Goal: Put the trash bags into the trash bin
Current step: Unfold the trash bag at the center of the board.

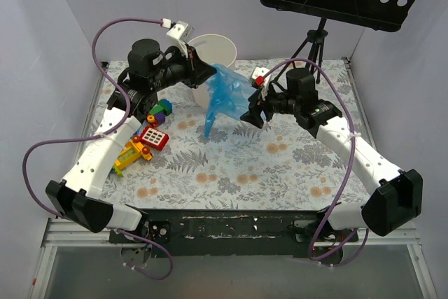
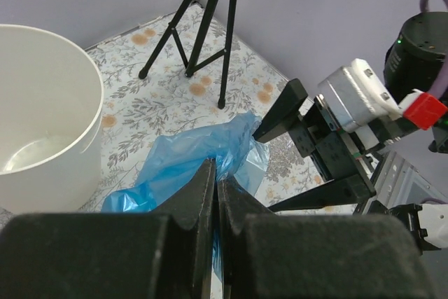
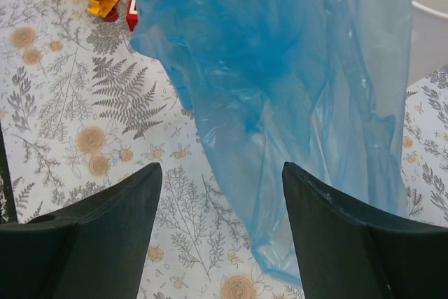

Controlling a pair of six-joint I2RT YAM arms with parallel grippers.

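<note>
Two sets logged. Left fingers (image 2: 199,194): shut beside trash bin (image 1: 217,47), pinching trash bag (image 1: 227,96) top. Hangs long-axis down toward tabletop (image 1: 231,166). Right fingers (image 3: 105,215): wide, empty, film dead ahead, nearer its lower end.

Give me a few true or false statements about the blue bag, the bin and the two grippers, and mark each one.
1. The left gripper is shut on the blue trash bag. True.
2. The right gripper is clamped on the bag. False: its jaws stand open, and the bag hangs in front of them, not gripped.
3. The bag is already inside the trash bin. False: it hangs outside the bin, in front of it.
4. The toy blocks lie on the left arm's side of the table. True.
</note>
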